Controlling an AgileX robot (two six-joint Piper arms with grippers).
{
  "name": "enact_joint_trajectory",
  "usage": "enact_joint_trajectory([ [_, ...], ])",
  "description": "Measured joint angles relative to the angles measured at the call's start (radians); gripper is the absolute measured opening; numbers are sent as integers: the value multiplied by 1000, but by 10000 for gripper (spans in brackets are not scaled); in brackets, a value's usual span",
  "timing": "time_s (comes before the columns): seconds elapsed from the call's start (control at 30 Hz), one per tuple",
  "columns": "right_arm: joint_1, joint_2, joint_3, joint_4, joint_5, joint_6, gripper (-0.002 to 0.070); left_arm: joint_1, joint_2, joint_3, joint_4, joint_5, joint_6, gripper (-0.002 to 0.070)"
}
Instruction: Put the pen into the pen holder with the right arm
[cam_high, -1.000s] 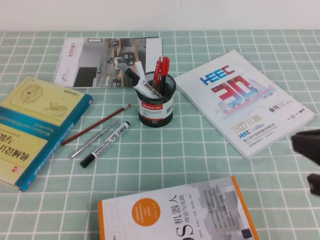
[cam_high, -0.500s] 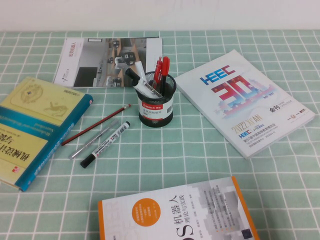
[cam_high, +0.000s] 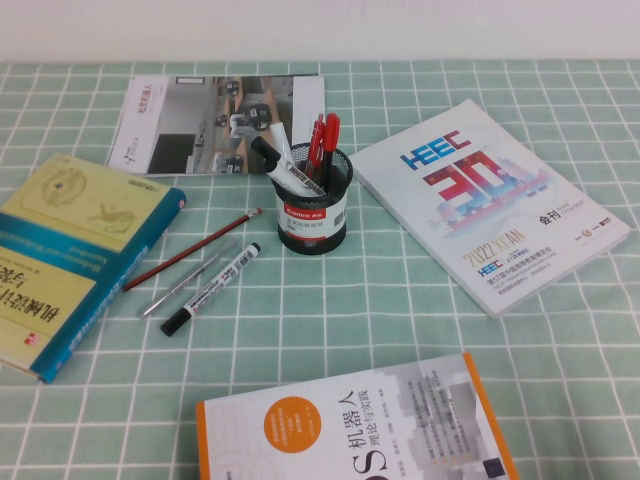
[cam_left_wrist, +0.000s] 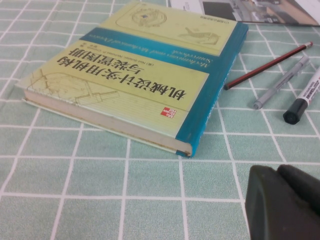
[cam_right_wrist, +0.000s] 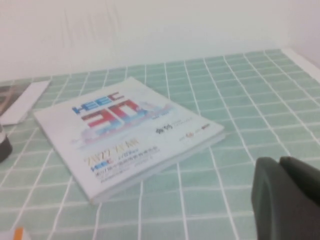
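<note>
High view shows the fat white marker with black cap (cam_high: 276, 158) standing in the black wire-mesh cup (cam_high: 314, 212) on the tabletop (cam_high: 400, 310). Job looks done. Left hand (cam_left_wrist: 285, 202) and right hand (cam_right_wrist: 287, 197) sit near the tabletop; grip unclear.

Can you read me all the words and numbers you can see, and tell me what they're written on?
"HEEC", "30", "2022 XI'AN": white booklet.
"机器人": orange-edged book.
"机械设计实用机构": yellow-and-teal hardcover book.
Too small or blurred: red-banded label on the black mesh pen holder, the short white marker inside it, the marker on the cloth, the brochure.
The left gripper and right gripper bear none.
</note>
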Motion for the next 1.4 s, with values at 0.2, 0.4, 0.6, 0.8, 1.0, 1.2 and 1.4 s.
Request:
enact_joint_trajectory([
  [0.2, -1, -5, 0, 2, 162, 0, -19, 0, 0, 0, 0, 0, 0, -4],
  [0.4, -1, -5, 2, 2, 191, 0, -19, 0, 0, 0, 0, 0, 0, -3],
  [0.6, -1, -5, 2, 6, 193, 0, -19, 0, 0, 0, 0, 0, 0, -3],
  [0.8, -1, -5, 2, 9, 193, 0, -19, 0, 0, 0, 0, 0, 0, -4],
  [1.0, -1, -5, 2, 10, 193, 0, -19, 0, 0, 0, 0, 0, 0, -4],
  [1.2, -1, -5, 2, 10, 193, 0, -19, 0, 0, 0, 0, 0, 0, -3],
  [1.4, -1, -5, 2, 15, 193, 0, -20, 0, 0, 0, 0, 0, 0, -4],
])
